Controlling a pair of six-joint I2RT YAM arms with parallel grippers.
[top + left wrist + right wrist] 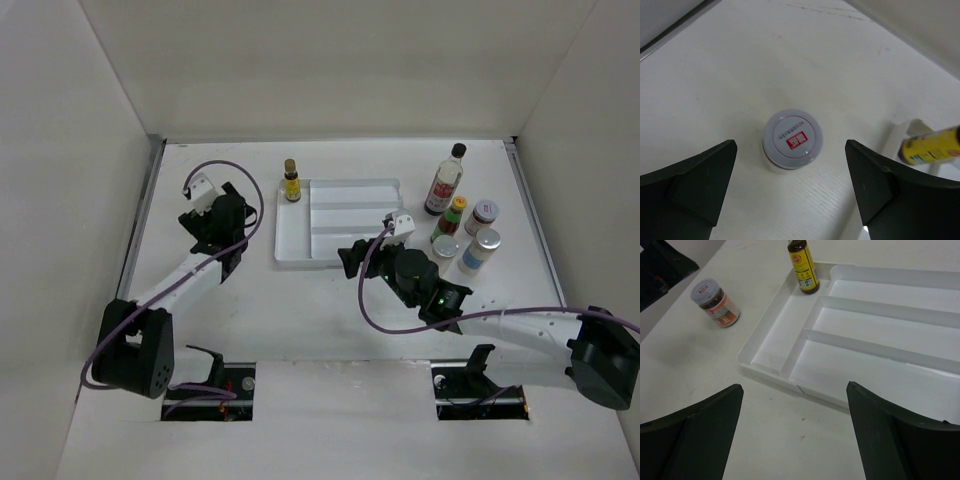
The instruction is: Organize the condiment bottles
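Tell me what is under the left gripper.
A silver-lidded jar stands upright on the table, below the open left gripper, untouched. In the top view the gripper covers it.

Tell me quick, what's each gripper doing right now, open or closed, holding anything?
Left gripper: open, holding nothing, with a silver-lidded jar below it.
Right gripper: open, holding nothing.

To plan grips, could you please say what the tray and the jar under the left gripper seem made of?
Tray: probably moulded plastic, smooth, glossy, thin walls. Jar: clear body, glass or plastic, brown contents showing; grey lid, matte, metal or plastic.
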